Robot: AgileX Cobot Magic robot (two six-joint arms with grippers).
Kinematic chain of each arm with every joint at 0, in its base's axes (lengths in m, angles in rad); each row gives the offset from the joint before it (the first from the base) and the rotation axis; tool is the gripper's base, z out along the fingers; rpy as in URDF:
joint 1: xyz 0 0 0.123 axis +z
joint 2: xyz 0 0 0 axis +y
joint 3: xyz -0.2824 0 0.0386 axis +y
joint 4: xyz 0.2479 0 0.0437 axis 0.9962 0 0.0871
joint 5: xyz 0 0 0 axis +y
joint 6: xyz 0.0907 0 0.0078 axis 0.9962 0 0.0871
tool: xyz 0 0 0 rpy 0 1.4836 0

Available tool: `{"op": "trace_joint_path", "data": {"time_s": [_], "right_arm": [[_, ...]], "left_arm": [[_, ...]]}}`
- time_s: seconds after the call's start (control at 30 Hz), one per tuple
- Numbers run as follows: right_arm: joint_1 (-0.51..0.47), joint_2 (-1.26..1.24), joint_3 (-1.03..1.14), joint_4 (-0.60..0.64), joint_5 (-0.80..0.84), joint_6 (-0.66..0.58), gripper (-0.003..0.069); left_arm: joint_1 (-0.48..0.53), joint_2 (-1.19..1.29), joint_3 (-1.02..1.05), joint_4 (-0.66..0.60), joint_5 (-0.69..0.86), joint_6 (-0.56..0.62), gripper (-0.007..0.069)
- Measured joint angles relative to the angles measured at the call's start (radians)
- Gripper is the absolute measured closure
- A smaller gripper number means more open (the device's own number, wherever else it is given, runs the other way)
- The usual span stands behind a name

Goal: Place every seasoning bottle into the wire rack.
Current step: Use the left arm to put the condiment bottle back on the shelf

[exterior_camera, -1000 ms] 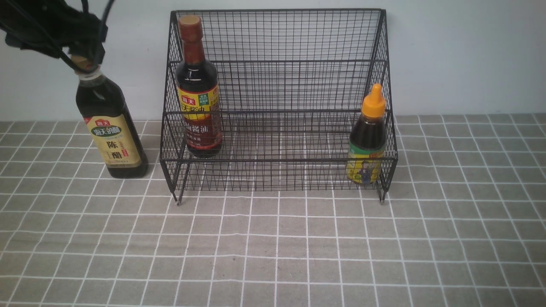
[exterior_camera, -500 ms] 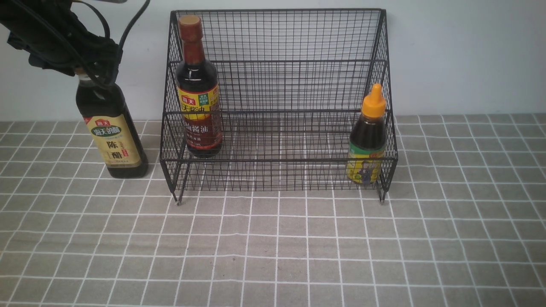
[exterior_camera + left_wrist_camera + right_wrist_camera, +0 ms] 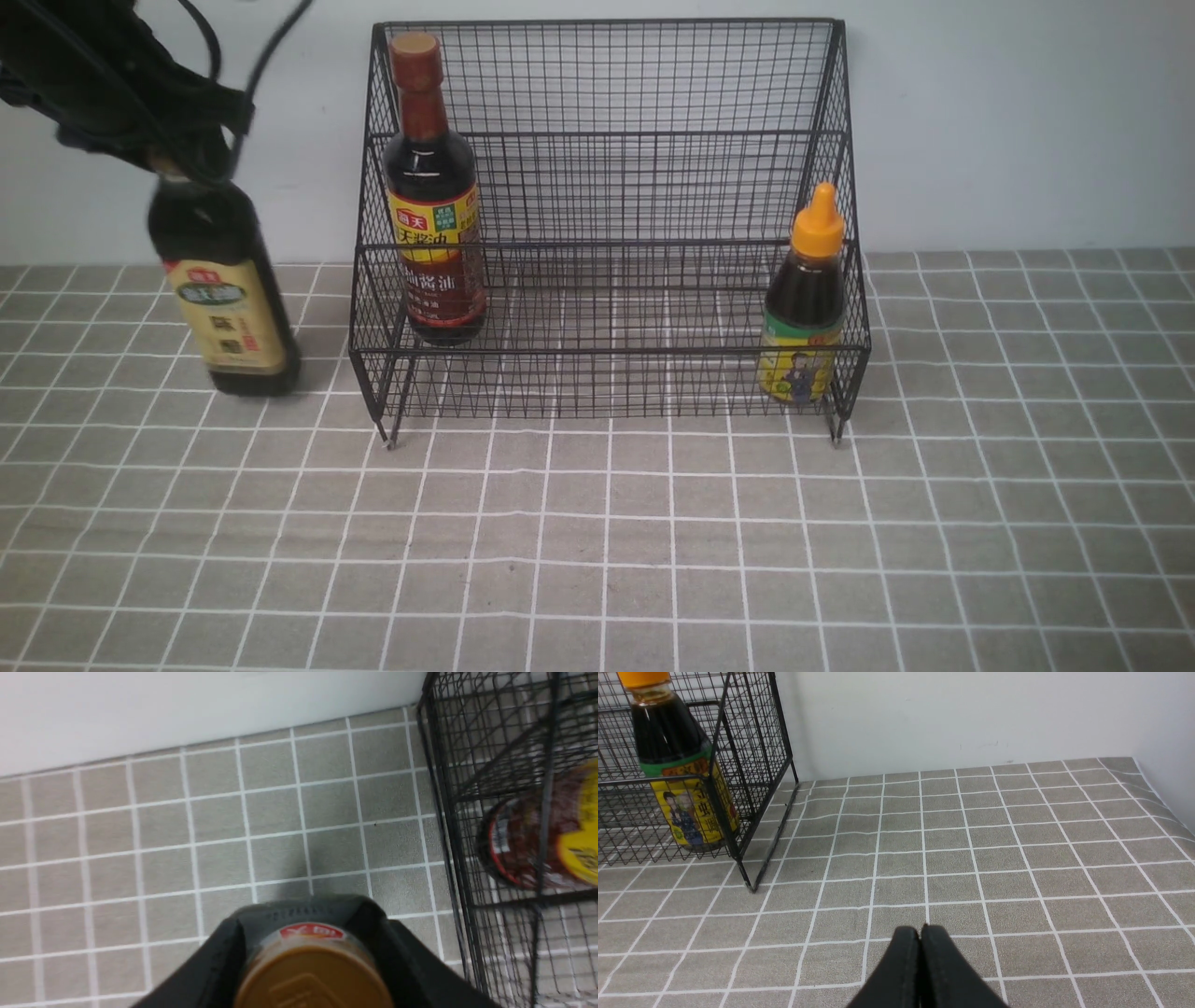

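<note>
Left wrist view only: left gripper (image 3: 310,956) fingers (image 3: 219,970) clamp the gold-capped bottle (image 3: 310,980) at its cap. The front view hides that grip behind the dark arm. Bottle blurred, tilted, frame left, outside wire rack (image 3: 607,187). Inside rack, 2 bottles: brown-red-capped bottle (image 3: 431,215) left end, small orange-nozzle bottle (image 3: 805,308) right end. Right gripper (image 3: 920,938) pressed closed, empty.

A black wire rack (image 3: 635,84) stands upper centre. A brown-red-capped bottle (image 3: 434,224) stands upright at its left end, and a small orange-capped bottle (image 3: 805,313) at its front right corner. The gold-capped bottle (image 3: 224,299) is outside at frame left, slightly tilted and blurred.
</note>
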Motion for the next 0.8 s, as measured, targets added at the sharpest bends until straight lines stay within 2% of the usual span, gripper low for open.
{"op": "trace_joint_path", "data": {"time_s": [0.3,0.8], "right_arm": [[0.0,0.0,0.0,0.0,0.0,-0.003,0.0671],[0.0,0.0,0.0,0.0,0.0,-0.004,0.0671]], "left_arm": [[-0.013,-0.222,-0.002,-0.021,0.005,-0.004,0.0306],[-0.23,-0.286,-0.002,-0.034,-0.021,-0.157,0.0306]]}}
